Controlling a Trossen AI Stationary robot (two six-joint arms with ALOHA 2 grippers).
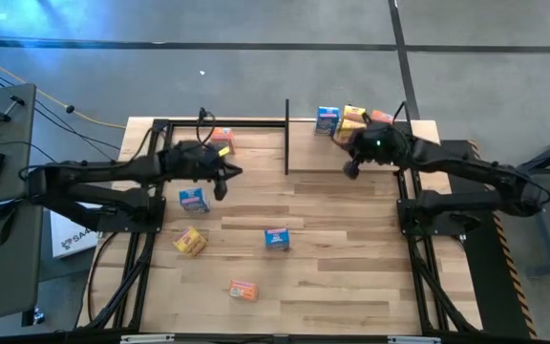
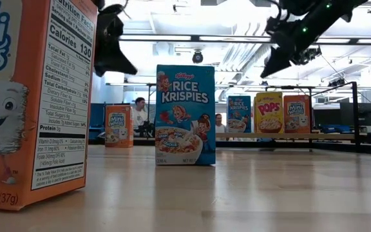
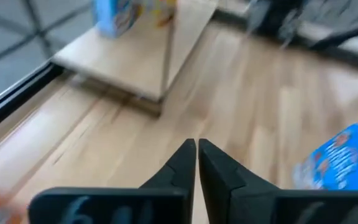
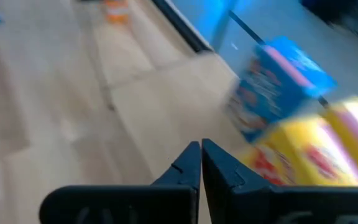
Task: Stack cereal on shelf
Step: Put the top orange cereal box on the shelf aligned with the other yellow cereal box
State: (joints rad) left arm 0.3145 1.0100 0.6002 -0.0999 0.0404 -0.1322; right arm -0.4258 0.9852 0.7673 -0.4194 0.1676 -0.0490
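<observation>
1. Nearest the low camera stands an orange Mini-Wheats box [image 2: 34, 103], filling that view's left edge, with a blue Rice Krispies box [image 2: 185, 115] upright farther back on the counter [image 1: 342, 248].
2. On the shelf [image 1: 380, 143], at the counter's far right corner, four boxes already stand: one blue [image 2: 239, 114], two yellow [image 2: 268, 113] and one orange [image 2: 296, 114].
3. Loose cereal lies spread over the counter: a blue box [image 1: 194, 200] just beside the left arm, a yellow one [image 1: 189, 241], another blue [image 1: 276, 238], an orange one [image 1: 243, 290] nearest the front edge, and one more orange [image 1: 222, 141] at the far left.
4. Both tools are empty with fingers pressed together: the left tool [image 3: 197, 163] hangs above the counter near the blue box, the right tool [image 4: 201, 163] hovers just beside the shelf's boxes.
5. The next pick looks like the far left orange box for the left arm.
6. To do it well, spread the fingers fully before descending, centre them across the box's narrow faces, and close squarely so the light cardboard neither twists nor tips.
</observation>
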